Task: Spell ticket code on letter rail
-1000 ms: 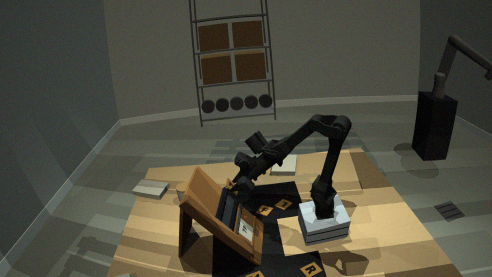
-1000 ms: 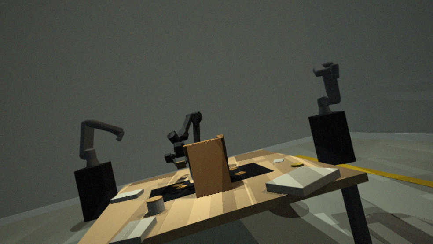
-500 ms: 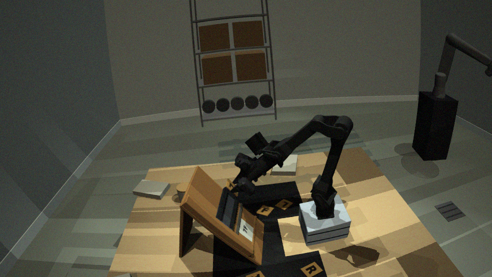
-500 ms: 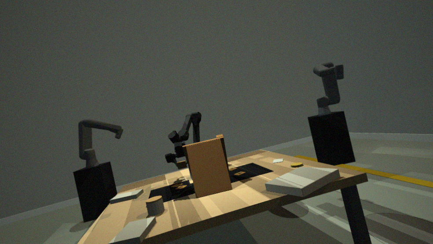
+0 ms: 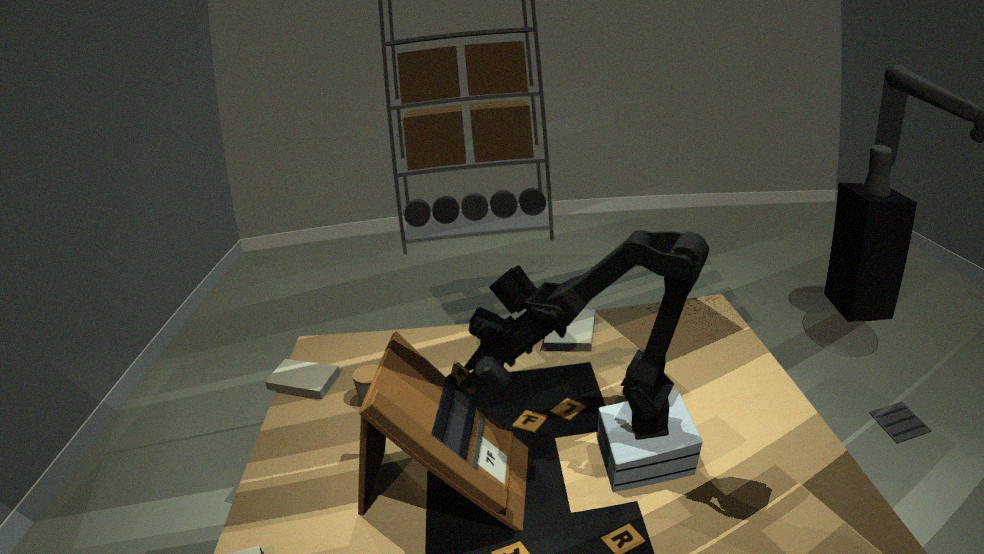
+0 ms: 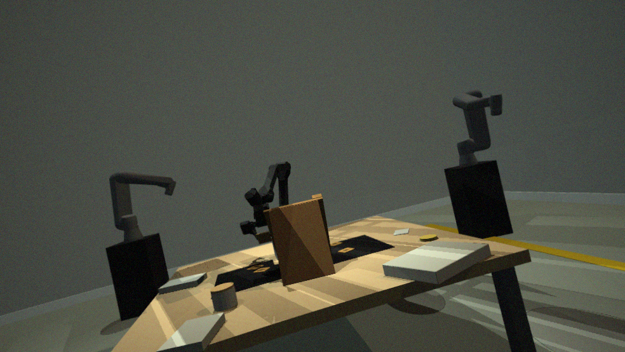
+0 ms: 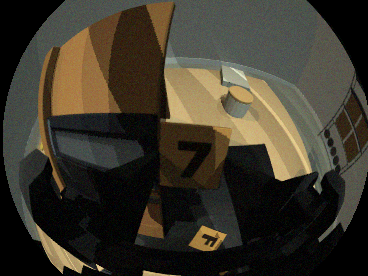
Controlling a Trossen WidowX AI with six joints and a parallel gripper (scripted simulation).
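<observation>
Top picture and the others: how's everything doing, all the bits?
pincer: shut on 7 tile
7 tile: held up
board: slanted
rail: no tile visible inside
ticket: showing 7F
F tile: flat, face up
R tile: flat, face up

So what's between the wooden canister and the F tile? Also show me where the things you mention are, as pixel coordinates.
The tilted board (image 5: 407,385) (image 6: 302,242) (image 7: 100,75) with its dark rail (image 5: 454,421) (image 7: 95,149); the top view shows it.

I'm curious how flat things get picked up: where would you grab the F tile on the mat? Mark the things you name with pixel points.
Probably by two opposite edges of the F tile (image 5: 529,420) (image 7: 207,239), coming from above: it's thin and lies flat, letter up, on the black mat (image 5: 550,378) (image 6: 367,245) (image 7: 250,160), leaving no room underneath.
</observation>
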